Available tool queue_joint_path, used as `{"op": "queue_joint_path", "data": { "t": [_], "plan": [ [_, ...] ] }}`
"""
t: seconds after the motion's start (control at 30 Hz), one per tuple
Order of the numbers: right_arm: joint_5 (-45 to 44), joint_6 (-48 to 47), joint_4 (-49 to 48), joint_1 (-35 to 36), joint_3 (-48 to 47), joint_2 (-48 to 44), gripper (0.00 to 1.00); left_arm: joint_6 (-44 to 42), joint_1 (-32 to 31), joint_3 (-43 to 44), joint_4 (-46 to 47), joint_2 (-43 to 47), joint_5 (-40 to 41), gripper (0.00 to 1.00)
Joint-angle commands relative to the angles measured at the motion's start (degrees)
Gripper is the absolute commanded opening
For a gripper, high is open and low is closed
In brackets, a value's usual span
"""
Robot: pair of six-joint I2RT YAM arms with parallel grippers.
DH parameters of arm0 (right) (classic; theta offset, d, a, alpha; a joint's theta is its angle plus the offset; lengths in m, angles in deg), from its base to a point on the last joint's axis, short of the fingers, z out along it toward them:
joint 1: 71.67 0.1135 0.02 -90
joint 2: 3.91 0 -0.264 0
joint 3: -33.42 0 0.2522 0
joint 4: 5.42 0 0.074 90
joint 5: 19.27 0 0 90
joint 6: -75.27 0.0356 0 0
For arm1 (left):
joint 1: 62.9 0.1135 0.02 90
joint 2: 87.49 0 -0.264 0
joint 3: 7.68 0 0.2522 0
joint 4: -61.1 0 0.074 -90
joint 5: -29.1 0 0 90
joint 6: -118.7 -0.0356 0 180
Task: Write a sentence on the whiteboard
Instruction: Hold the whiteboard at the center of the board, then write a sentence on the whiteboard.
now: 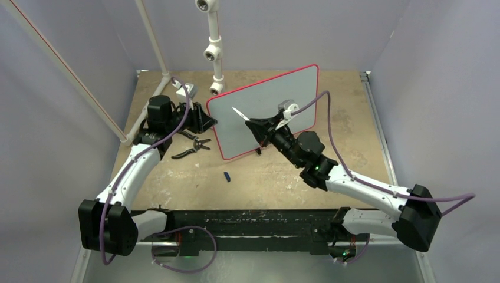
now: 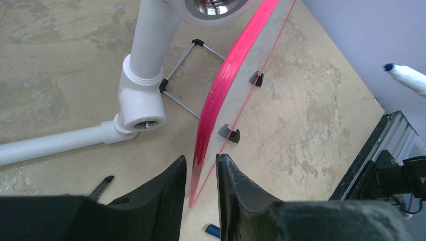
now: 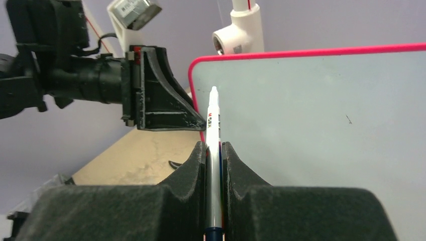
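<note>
The whiteboard (image 1: 277, 100), pale grey with a thin red frame, stands tilted up on the table. My left gripper (image 1: 207, 121) is shut on its left edge; in the left wrist view the red frame (image 2: 216, 100) runs between my fingers (image 2: 201, 168). My right gripper (image 1: 259, 125) is shut on a white marker (image 1: 240, 113), whose uncapped tip points at the board's left part, well clear of the face. In the right wrist view the marker (image 3: 213, 118) rises from my gripper (image 3: 214, 148) in front of the whiteboard (image 3: 321, 125). No sentence shows on the board, only a tiny dark speck (image 3: 347, 119).
A blue marker cap (image 1: 227, 175) lies on the table in front of the board. Black pliers (image 1: 191, 147) lie left of it. A white pipe frame (image 1: 215, 53) stands behind the board, with a wire stand (image 2: 183, 75) at its base.
</note>
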Motion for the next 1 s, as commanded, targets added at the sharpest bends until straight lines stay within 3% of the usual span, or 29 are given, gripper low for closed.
{"op": "queue_joint_path", "data": {
  "t": [0.0, 0.5, 0.97],
  "plan": [
    [-6.2, -3.9, -3.1, 1.9, -4.0, 2.5, 0.00, -2.6, 0.4, -0.5, 2.5, 0.7, 0.3, 0.24],
    [-9.8, -7.7, -6.0, 4.9, -7.4, 9.6, 0.00, -6.1, 0.4, -1.2, 1.5, 1.5, 0.8, 0.01],
    [-13.1, -10.0, -9.1, 6.5, -10.5, 15.0, 0.00, -7.4, 0.1, -1.6, 1.1, 2.0, 1.9, 0.00]
  ]
}}
